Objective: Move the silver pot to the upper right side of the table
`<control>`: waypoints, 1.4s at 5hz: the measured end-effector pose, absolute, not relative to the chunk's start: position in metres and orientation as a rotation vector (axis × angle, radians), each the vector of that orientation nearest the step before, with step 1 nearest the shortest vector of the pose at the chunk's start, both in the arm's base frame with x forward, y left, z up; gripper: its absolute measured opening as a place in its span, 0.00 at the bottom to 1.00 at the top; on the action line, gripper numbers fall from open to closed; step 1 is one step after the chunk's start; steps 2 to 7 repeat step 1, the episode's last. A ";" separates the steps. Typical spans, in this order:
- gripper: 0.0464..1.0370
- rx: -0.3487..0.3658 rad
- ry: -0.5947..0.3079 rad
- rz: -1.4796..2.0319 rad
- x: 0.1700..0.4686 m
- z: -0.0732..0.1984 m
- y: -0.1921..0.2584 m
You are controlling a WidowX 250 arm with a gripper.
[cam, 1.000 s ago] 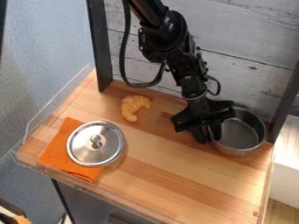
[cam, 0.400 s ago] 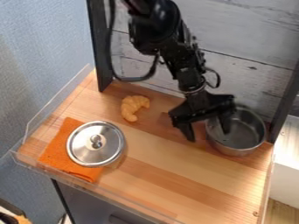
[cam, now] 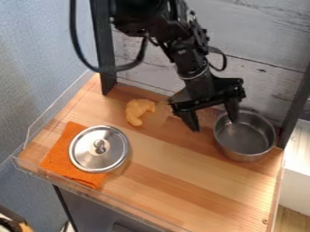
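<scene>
Standing near the table's (cam: 176, 181) right edge, the silver pot (cam: 245, 138) has the wide-open gripper (cam: 213, 124) at its rim.

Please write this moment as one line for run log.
gripper open near pot | pot at table's upper right | lid on cloth

Item: silver pot (cam: 247, 140), metal.
Shape: round, with curved side walls, a broad open mouth and a thin rim.
Finish: smooth, grey inside, with pale reflections on the rim and outer wall.
Pose: upright, mouth facing up.
Support: on the wooden table (cam: 181, 181).
Position: just beside the gripper (cam: 214, 126), on its right as viewed, most of the body lower in the view than the fingertips.
Rim: the fingertip on the pot's side overlaps the upper-left stretch in the view; contact there cannot be determined.
Interior: bottom and far wall visible beyond that fingertip.
</scene>
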State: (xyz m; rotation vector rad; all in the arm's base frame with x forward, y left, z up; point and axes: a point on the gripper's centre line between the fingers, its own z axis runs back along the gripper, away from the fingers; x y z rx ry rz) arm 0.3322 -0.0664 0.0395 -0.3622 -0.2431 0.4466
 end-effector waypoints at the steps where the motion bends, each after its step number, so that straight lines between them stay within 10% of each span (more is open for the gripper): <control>1: 0.96 -0.361 -0.243 0.454 0.332 0.039 -0.064; 7: 0.96 -0.361 -0.243 0.454 0.332 0.039 -0.064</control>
